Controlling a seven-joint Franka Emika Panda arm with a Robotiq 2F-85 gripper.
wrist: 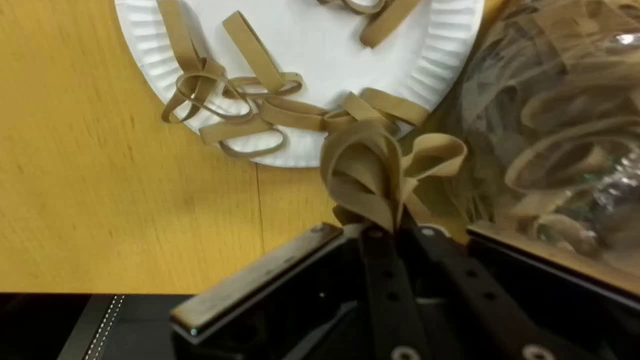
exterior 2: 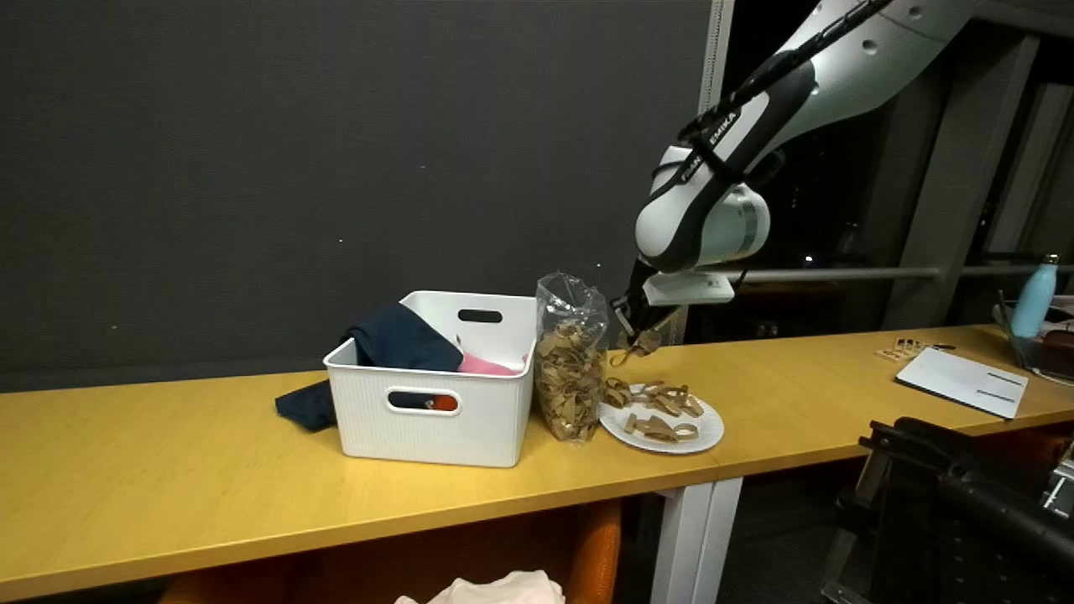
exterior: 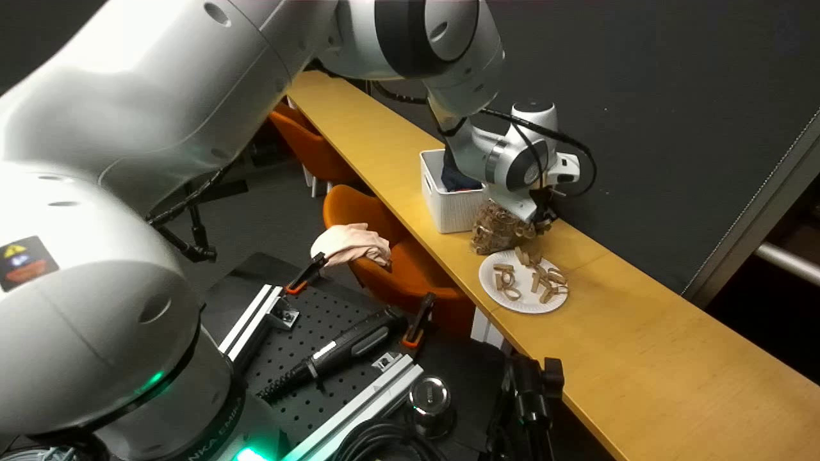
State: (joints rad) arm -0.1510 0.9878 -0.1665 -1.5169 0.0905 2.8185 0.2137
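Jaws clamped on tan looped bands (wrist: 367, 175), their long axis pointing outward and down

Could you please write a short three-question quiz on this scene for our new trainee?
1. Short answer: What is the gripper holding?

2. True or false: In an exterior view, the clear bag stands between the white bin and the paper plate.

3. Multiple choice: What colour is the bottle near the right edge of an exterior view?
A) orange
B) light blue
C) black

Key:
1. A small bunch of tan bands, pinched between its fingertips.
2. True.
3. B
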